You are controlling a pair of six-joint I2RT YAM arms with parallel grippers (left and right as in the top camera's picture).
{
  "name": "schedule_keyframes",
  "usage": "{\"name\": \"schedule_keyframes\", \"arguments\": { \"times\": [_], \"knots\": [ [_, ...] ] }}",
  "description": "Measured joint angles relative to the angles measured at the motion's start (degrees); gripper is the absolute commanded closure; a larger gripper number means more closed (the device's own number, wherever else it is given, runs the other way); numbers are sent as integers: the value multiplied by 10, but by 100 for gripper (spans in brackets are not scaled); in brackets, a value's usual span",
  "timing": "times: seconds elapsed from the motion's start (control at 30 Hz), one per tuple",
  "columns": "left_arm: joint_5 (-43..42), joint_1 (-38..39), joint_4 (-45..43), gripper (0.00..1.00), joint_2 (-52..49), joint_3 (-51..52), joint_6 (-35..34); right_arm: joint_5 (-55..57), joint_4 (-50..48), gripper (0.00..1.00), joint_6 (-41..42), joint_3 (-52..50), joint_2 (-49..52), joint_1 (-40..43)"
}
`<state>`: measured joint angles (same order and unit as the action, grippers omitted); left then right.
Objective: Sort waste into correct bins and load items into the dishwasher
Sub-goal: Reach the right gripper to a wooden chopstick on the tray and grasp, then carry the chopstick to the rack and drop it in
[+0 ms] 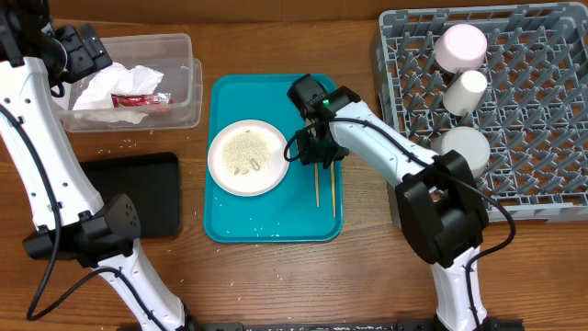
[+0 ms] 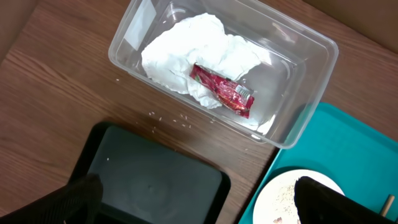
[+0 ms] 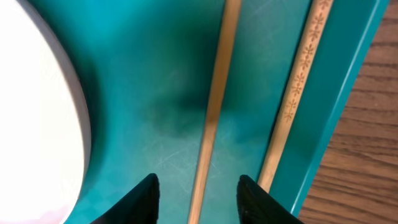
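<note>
**Operator:** State the layout, largest item first.

**Technician:** The bench (image 1: 276, 285) carries everything. The grey dish rack (image 1: 542, 119) stands at the right rear. A pale bowl (image 1: 459, 46), a white cup (image 1: 464, 90) and a white dish (image 1: 464, 147) sit among its pegs. The teal tray (image 1: 266, 225) lies at centre. The black tray (image 1: 138, 188) lies at the left with nothing on it, and the clear tub (image 1: 193, 92) stands behind it. The white plate (image 1: 215, 161) rests on the left half of the teal tray and is not yet racked.

**Operator:** Waste?

**Technician:** The crumpled napkin (image 2: 186, 50) and the red wrapper (image 2: 221, 90) lie inside the clear tub. Rice grains (image 1: 246, 152) cover the middle of the plate. Stray grains (image 2: 168, 115) lie on the bench between the tub and the black tray.

**Operator:** End effectors?

**Technician:** The left end effector (image 2: 198, 182) hangs high over the left end of the clear tub, spread wide and holding nothing. The right end effector (image 3: 198, 190) is low over the right side of the teal tray. It is partly spread and straddles the inner chopstick (image 3: 214, 106) with a gap on each side. The outer chopstick (image 3: 298, 93) lies just beside it, along the tray rim.

**Operator:** Failure modes?

**Technician:** Four appear likely.
1. The finger nearer the rim stands close to the outer chopstick, so closing may catch or drag both sticks.
2. A thin stick lying flat on a smooth tray may roll or slip from under the pads.
3. A grip near one end may let the stick pivot and drop on the way to the rack.
4. Sideways drift may jolt the plate and scatter rice.
</note>
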<state>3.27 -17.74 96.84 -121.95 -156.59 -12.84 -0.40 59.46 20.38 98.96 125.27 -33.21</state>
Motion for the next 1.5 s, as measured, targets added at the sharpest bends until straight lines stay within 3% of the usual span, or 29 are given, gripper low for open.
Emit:
{"name": "schedule_keyframes", "arguments": {
  "times": [0.2, 0.3, 0.4, 0.7, 0.9, 1.1, 1.37, 1.5],
  "knots": [
    [0, 0, 0, 0, 0, 0, 0, 3, 2, 66, 6, 1, 34, -1],
    [0, 0, 0, 0, 0, 0, 0, 6, 0, 78, 12, 2, 34, -2],
    [0, 0, 0, 0, 0, 0, 0, 9, 1, 96, 24, 2, 34, -2],
    [0, 0, 0, 0, 0, 0, 0, 5, 74, 96, 45, 47, 46, -2],
    [0, 0, 0, 0, 0, 0, 0, 2, 153, 96, 34, 220, 53, 28],
    [0, 0, 0, 0, 0, 0, 0, -2, 230, 96, -42, 356, 52, 140],
    [0, 0, 0, 0, 0, 0, 0, -18, 243, 96, -161, 363, 52, 273],
    [0, 0, 0, 0, 0, 0, 0, -21, 240, 85, -188, 363, 52, 279]
  ]
}}
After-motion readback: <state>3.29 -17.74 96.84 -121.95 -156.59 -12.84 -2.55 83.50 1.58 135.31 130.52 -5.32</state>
